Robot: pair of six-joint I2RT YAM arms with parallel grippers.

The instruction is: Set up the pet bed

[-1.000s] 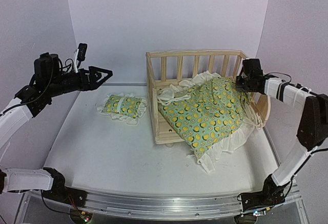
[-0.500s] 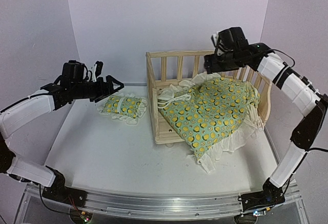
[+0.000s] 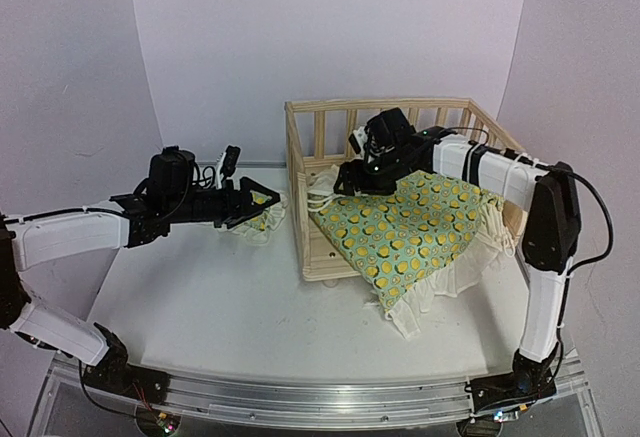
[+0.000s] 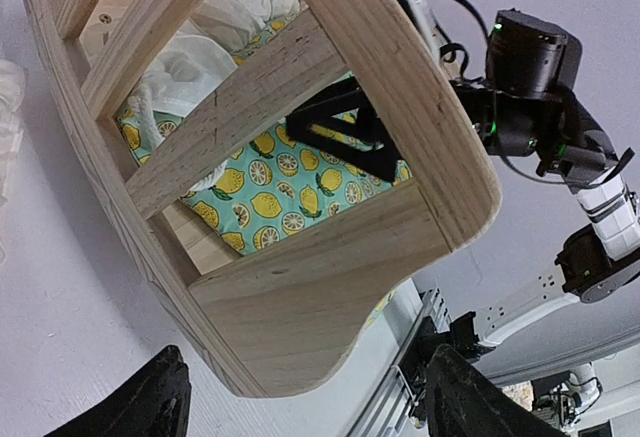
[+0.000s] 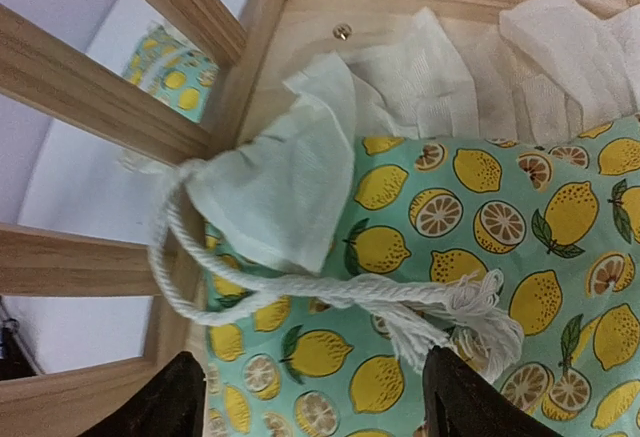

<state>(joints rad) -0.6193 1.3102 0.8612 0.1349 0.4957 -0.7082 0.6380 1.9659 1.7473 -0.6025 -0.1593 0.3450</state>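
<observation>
The pet bed's pale pine frame stands at the back right of the table. Its lemon-patterned cushion lies crooked inside, with the cream ruffle spilling over the low front side. My right gripper hovers open over the cushion's left corner. In the right wrist view its fingers straddle a white rope tie and a folded ruffle. The small matching pillow lies on the table left of the frame. My left gripper is open well above it and partly hides it. The left wrist view faces the frame's side board.
The white table stretches in front of both arms, ending in an aluminium rail at the near edge. Pale purple walls close off the back and both sides. The bed frame's slatted left side stands between the two grippers.
My right gripper let go at the cushion's right side, opened and swung left across the bed. My left arm reached right and down, arriving over the pillow.
</observation>
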